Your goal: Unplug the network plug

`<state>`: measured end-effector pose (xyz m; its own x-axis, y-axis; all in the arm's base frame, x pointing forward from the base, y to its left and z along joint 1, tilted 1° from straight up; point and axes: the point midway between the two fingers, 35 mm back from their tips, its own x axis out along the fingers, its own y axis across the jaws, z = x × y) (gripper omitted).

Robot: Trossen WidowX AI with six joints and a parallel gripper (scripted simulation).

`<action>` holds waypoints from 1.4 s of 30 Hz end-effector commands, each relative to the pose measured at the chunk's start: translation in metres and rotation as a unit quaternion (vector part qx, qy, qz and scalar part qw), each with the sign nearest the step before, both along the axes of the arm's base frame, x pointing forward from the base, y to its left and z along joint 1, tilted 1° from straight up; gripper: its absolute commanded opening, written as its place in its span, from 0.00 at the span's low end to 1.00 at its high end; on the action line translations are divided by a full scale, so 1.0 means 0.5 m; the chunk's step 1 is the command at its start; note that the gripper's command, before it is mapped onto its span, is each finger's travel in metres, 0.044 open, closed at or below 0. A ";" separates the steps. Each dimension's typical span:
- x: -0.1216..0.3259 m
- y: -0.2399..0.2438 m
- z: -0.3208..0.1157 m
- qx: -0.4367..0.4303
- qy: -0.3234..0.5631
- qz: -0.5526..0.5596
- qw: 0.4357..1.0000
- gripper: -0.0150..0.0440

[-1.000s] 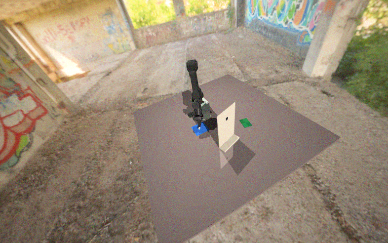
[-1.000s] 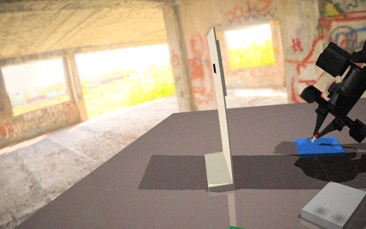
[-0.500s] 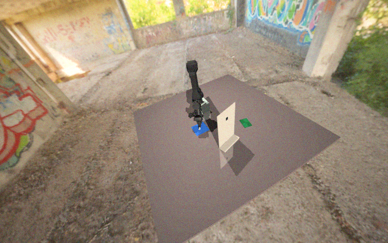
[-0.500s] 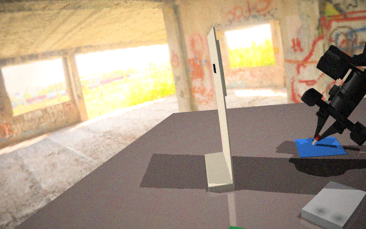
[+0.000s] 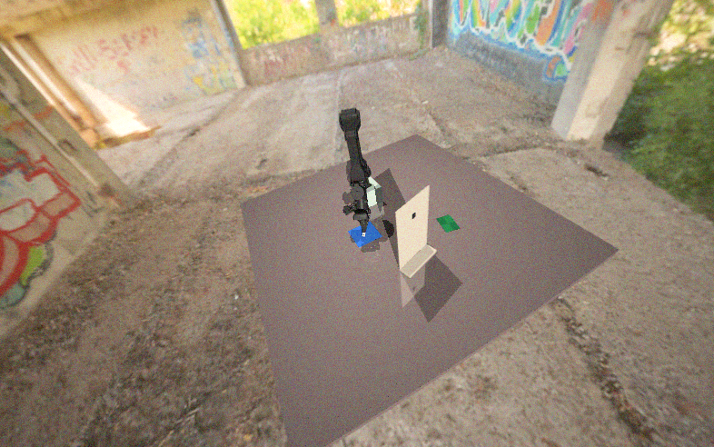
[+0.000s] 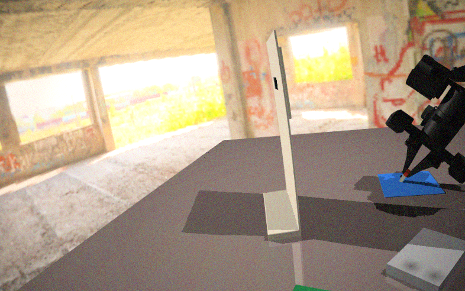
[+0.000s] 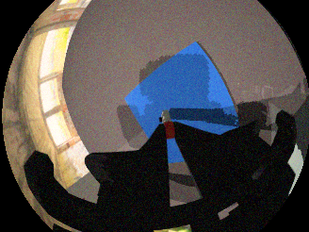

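Mauve-brown tabletop: plug at the fingertips, low over the blue square

Mauve-brown tabletop (image 5: 337, 316) (image 6: 240, 164) (image 7: 108, 57) spreads beneath your gripper (image 5: 363, 230) (image 6: 406, 172) (image 7: 169, 127), whose fingers are nearly together, pinching the red-and-pale network plug (image 5: 363, 234) (image 6: 402, 178) (image 7: 165, 116). From the fingertips the plug sticks out along the line of the hand, its pale end leading; in the exterior view it slants down and left rather than lying flat. Directly below is the blue square (image 5: 371, 234) (image 6: 397, 188) (image 7: 179, 80); the top and wrist views put the plug over its area, so your next move probably needs only a small settling down, if any, before you release. With that slant, expect the plug to tip as the fingers part, so open gently and back away along the hand's own line.

Farther out, the upright panel (image 5: 416, 237) (image 6: 283, 120) stands well apart, left of the hand in the exterior view, and the green patch (image 5: 448, 223) (image 6: 309, 288) lies beyond the panel in the top view.

You cannot tell whether the pale end touches the square. The thin tab is too small to make out, and the fingers cover part of the plug's body.
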<state>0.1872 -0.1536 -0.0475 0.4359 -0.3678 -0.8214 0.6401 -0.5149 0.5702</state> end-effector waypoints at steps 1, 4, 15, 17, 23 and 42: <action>0.000 0.000 0.000 0.000 0.000 0.000 1.000 0.43; 0.000 0.000 0.000 0.000 0.000 0.000 1.000 0.52; -0.002 0.002 0.006 0.000 0.000 0.000 1.000 0.52; -0.003 0.002 0.008 0.000 0.000 0.000 1.000 0.52; -0.005 0.004 0.013 0.000 0.000 -0.001 1.000 0.52; -0.014 0.010 0.029 0.000 0.000 -0.001 1.000 0.52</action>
